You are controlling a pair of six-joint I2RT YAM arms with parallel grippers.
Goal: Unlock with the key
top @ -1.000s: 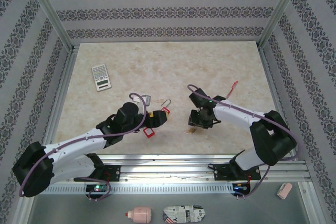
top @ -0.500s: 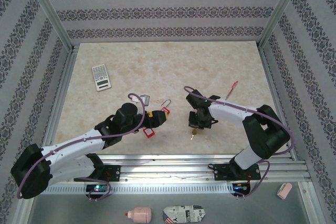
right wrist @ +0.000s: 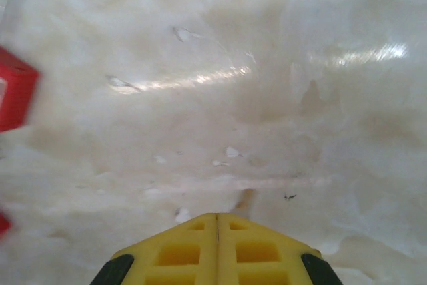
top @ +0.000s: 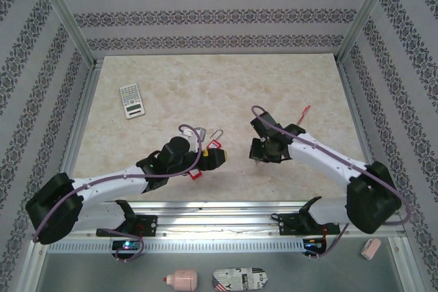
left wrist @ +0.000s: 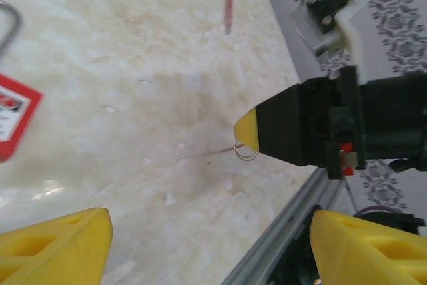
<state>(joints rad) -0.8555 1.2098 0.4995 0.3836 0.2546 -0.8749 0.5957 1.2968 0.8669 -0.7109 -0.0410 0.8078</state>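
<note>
Presently held: the right claw (left wrist: 247, 130) has its yellow fingers pressed together on a small metal key with a thin wire ring (left wrist: 245, 153). The ring dangles just under the fingertips, clear of the pale marbled surface (top: 226, 87).
Why held so: judged, a tip pinch leaves the key free to be offered to a keyhole. The blade is too small to tell which way it faces.
Left claw: the left claw (left wrist: 213, 251) has its fingers wide apart with nothing between them. It sits raised over the surface and faces the right claw.
Lock: the red padlock with a silver shackle and white label (left wrist: 13, 115) lies flat on the surface just beside the left claw, ungripped.
Why placed so: judged, the left claw waits open toward the right claw to take the key from it.
Gap: key and padlock are apart, with bare marble between them.
Near edge: the aluminium rail (left wrist: 287, 228) runs close under both claws, so there is little room toward the bases.
Open room: the far half of the surface is free. A red pen (top: 302, 114) lies beyond the right arm, and a grey calculator (top: 131, 100) is well apart at far left.
Risk: judged, the loose ring could snag the shackle.
</note>
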